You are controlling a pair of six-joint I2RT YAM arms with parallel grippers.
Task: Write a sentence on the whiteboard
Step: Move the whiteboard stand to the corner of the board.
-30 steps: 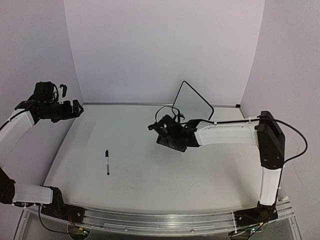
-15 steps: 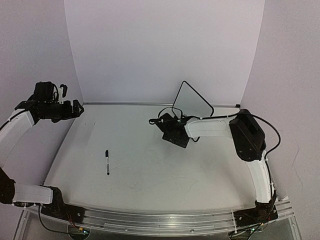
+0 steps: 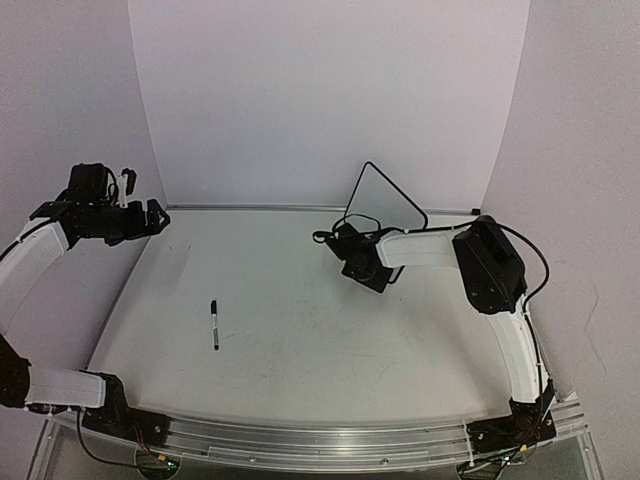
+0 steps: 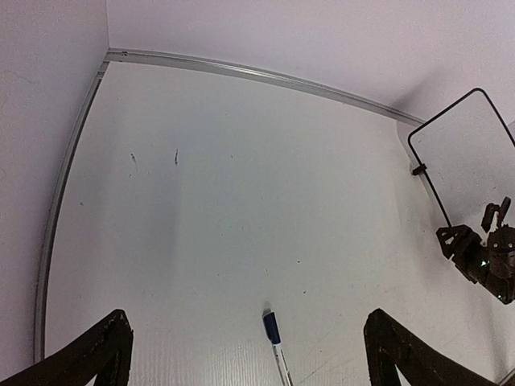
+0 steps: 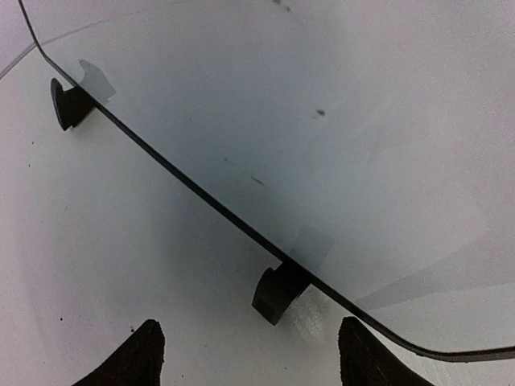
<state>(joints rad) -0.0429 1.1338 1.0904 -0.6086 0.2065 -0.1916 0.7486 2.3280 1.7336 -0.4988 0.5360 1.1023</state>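
the whiteboard (image 3: 388,200) stands upright at the back right of the table (image 3: 300,350), close to the rear wall, its face blank but for a few specks; no sentence is on it yet. within the last second the right arm has swung in from mid-table, and the right gripper (image 5: 251,338) now sits low before the board's bottom edge, fingers spread with nothing between them, one black foot (image 5: 275,293) just ahead. that puts an empty arm at the board while the marker (image 3: 214,325) lies well apart on the table's left side, so writing looks some way off. the left gripper (image 3: 150,215), wide open and empty, hangs unmoved at the far left rear. the wall crowds the board from behind; open table lies in front and to the left.
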